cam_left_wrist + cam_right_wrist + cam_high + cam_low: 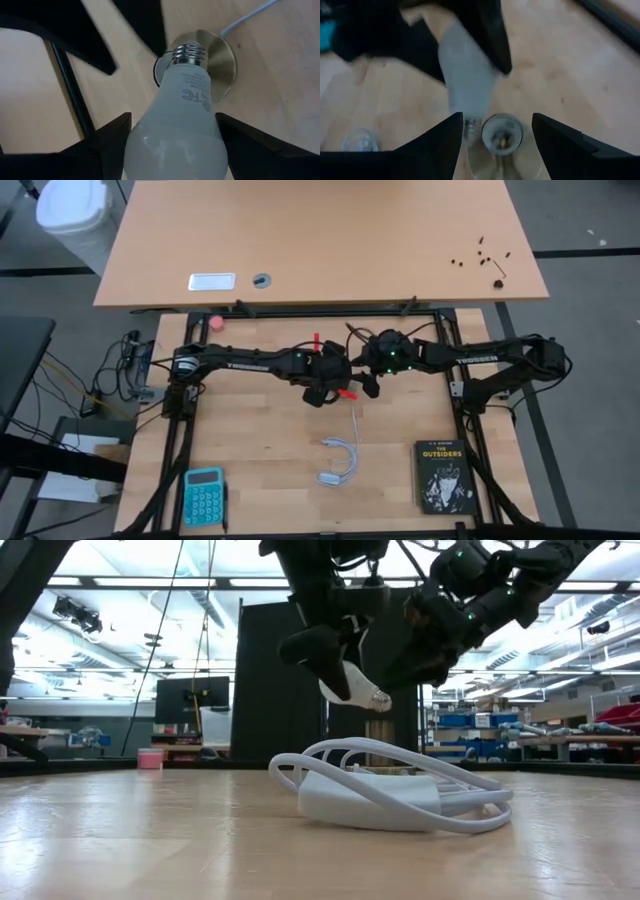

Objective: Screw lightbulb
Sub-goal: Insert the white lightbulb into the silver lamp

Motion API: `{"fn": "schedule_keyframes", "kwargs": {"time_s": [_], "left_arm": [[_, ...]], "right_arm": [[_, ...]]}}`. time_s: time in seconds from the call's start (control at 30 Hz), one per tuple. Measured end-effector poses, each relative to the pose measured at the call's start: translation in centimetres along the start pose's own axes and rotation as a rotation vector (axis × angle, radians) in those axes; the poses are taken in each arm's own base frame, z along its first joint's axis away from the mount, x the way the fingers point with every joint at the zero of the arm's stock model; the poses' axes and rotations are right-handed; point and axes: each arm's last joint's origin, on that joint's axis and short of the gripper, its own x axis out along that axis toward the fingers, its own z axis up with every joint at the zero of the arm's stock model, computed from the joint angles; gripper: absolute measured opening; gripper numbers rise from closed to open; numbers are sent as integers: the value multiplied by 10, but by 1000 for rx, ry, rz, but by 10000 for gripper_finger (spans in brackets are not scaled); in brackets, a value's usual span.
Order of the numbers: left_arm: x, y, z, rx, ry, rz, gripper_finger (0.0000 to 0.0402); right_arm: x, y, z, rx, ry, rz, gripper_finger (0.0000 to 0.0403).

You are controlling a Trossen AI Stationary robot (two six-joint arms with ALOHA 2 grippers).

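The lightbulb (176,125) is held in the left claw (175,142), whose two dark fingers (107,145) are pressed against the frosted globe on either side, the threaded metal base pointing away from the wrist toward a round brass socket disc (220,67) with a white cord running off to the upper right of that frame. In the right wrist view the bulb (465,75) is seen slanting down from the upper left, its screw base just beside the open mouth of the socket (501,132) and not inside it; the socket lies between the fingers of the right claw (497,145), which stand part-way apart, and whether they are pressed on it cannot be told. In the high view both claws are met at the centre of the frame, the left claw (335,375) a little left of middle and the right claw (372,380) just beside it, above the light wooden worktop (270,450). In the low view the bulb (352,688) is seen tilted in the air at upper centre, clear of the worktop. A coiled white cable with its adapter (338,462) lies lower centre in the high view, a teal calculator (204,496) at lower left, and a black book titled The Outsiders (444,476) at lower right.
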Motion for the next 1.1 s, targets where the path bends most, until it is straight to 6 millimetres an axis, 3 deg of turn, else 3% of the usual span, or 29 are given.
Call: {"fn": "schedule_keyframes", "kwargs": {"time_s": [0.23, 0.5, 0.8, 1.1], "left_arm": [[0, 2, 1, 23, 5, 33, 276], [-4, 8, 5, 8, -37, 46, 276], [-5, 8, 11, 43, -146, -3, 275], [2, 23, 6, 23, -215, -16, 275]], "right_arm": [[17, -3, -8, -10, 35, -22, 245], [16, -15, -6, -4, 17, -63, 235], [16, -15, -10, 3, 52, -61, 233], [16, -15, -13, 57, 84, -60, 231]]}}
